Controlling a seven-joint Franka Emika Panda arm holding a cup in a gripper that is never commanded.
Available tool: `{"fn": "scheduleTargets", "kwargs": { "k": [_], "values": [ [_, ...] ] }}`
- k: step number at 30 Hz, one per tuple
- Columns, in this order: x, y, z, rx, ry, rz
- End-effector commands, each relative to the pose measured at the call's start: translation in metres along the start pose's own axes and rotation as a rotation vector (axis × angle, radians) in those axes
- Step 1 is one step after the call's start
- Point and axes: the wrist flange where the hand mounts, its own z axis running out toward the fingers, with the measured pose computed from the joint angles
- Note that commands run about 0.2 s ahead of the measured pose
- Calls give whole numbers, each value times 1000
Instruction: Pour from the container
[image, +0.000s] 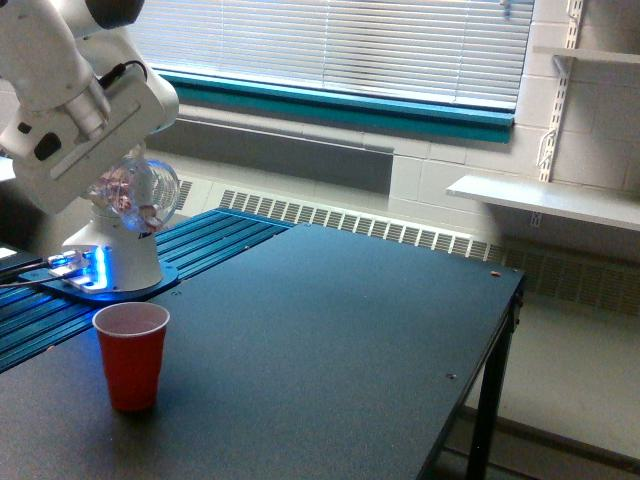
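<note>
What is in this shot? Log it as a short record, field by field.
held item: clear cup with wrapped candies inside, tipped on its side
held by: tool, fingers hidden behind the arm's housing
target: red cup, upright, open, standing on the dark table
relation: clear cup is above the red cup, not touching it
candies out: none visible

A single exterior view looks down from well above tabletop height across the dark table (330, 340) toward the blinds (330, 40).
</note>
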Motion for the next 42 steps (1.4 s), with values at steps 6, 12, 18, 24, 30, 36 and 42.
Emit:
{"fn": "scheduleTargets", "kwargs": {
  "k": [6,12,18,24,30,36,42],
  "values": [
    [3,-4,11,-6,-85,5],
    [3,-1,20,-7,-56,-32],
    [-2,-6,23,-2,-56,-24],
    [-8,-18,30,3,-41,-21],
    [-21,-26,35,10,-48,-48],
    [-33,-33,42,3,-49,-68],
    [-41,-35,46,-4,-41,-80]
  ]
}}
